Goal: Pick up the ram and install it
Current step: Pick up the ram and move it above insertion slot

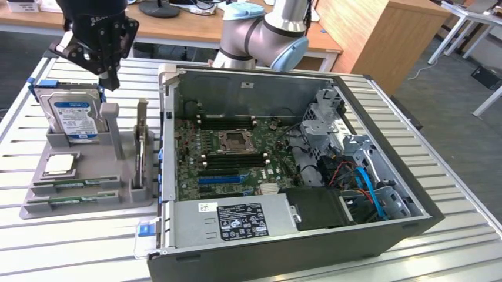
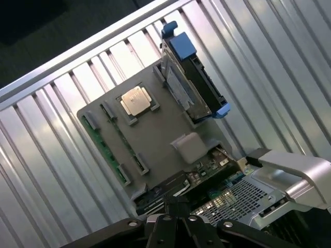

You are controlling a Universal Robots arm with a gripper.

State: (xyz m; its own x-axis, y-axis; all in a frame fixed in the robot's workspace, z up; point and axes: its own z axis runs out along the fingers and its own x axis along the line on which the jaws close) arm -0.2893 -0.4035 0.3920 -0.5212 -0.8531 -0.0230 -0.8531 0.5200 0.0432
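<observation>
From my station I see the gripper (image 1: 112,82) hanging above the far end of the grey tray (image 1: 117,194), its fingers pressed together with nothing between them. The tips point down just above the blue-labelled hard drive (image 1: 74,114), which stands upright in the tray. The ram (image 1: 76,183) lies flat in a slot along the tray's near edge, at about seven o'clock from the gripper and well apart from it. A second stick (image 1: 69,200) lies parallel to it, one slot farther from the camera. Neither is touched. A processor chip (image 1: 60,164) lies flat between the drive and the sticks, and an expansion card (image 1: 141,147) stands on edge at three o'clock from the chip.

The open computer case (image 1: 377,235) lies on the slatted table (image 1: 70,247) at three o'clock from the tray, with the motherboard (image 1: 259,170) facing up inside.

On the wrist view the closed gripper (image 2: 177,209) looks down on the tray (image 2: 155,139) — the ram (image 2: 106,151) is a green strip along one long edge, the chip (image 2: 134,101) and the drive (image 2: 189,77) beyond it.
</observation>
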